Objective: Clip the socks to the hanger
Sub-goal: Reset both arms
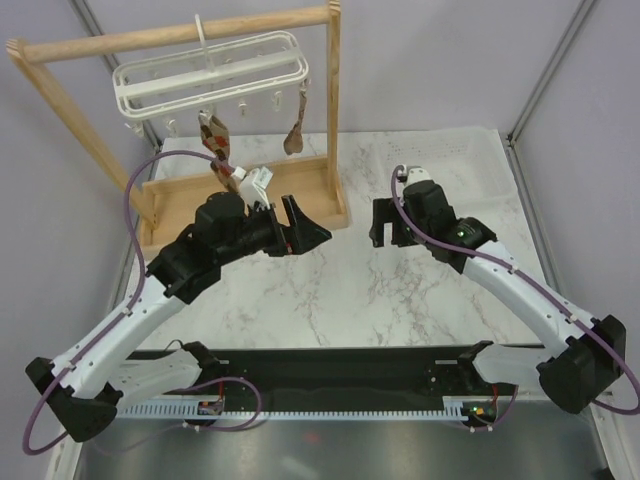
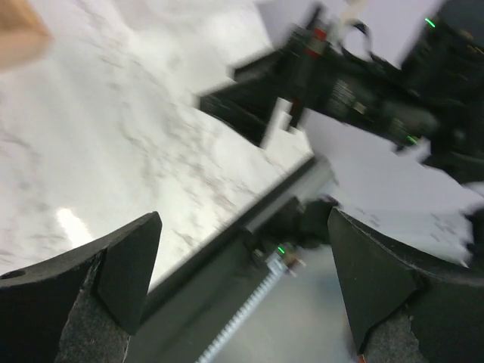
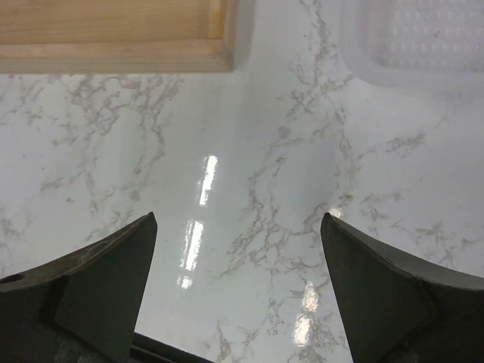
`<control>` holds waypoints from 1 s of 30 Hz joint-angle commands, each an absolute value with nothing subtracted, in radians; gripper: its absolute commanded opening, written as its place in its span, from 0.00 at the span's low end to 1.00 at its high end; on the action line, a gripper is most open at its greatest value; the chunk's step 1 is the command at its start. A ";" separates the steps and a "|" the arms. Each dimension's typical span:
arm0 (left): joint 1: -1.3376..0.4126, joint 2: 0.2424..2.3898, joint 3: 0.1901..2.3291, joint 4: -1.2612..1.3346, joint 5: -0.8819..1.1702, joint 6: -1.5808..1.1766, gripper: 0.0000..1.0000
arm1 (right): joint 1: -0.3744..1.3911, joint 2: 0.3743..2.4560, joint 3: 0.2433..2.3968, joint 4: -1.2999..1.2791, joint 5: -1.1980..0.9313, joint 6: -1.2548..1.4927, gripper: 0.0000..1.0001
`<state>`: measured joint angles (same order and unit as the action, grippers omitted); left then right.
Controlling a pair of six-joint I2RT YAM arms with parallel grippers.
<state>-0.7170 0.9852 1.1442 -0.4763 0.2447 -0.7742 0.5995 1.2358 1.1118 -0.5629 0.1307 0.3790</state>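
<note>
Count: 2 socks, 1 hanger, 1 wooden rack, 1 basket, 2 arms.

Hanger (image 1: 210,90): hung by its hook on the top bar of the wooden rack (image 1: 150,36), at 11 o'clock on the tabletop (image 1: 350,290). Small clips dangle under its frame, too small to count.

Socks: both hang below the hanger's near edge, clear of the tabletop. First sock (image 1: 214,135) is under the middle of the frame. Second sock (image 1: 296,130) is at 3 o'clock from the first, under the frame's right end. The two are apart and not touching. The clip grip itself is too small to see.

Left tool (image 1: 305,228): just in front of the rack base, at 5 o'clock from the first sock. Its wrist view is blurred, but the fingers (image 2: 113,265) stand wide apart with nothing between them.

Right tool (image 1: 385,222): over bare marble at 3 o'clock from the left tool and near it. Its fingers (image 3: 106,280) are spread with nothing between them.

Basket (image 1: 450,150): white and perforated, at 1 o'clock on the tabletop, beyond the right tool.
</note>
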 commanded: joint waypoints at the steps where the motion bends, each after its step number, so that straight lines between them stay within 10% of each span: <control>1: -0.712 0.942 1.057 -0.321 -0.100 -0.652 1.00 | 0.514 1.181 1.034 -0.525 0.092 0.388 0.98; 11: -0.151 0.698 0.654 -0.110 0.546 -0.867 1.00 | 0.166 1.023 0.691 -0.258 -0.372 0.505 0.98; 30: -0.204 0.207 0.044 0.380 0.661 -1.204 1.00 | 0.021 0.726 0.105 0.421 -0.740 0.856 0.98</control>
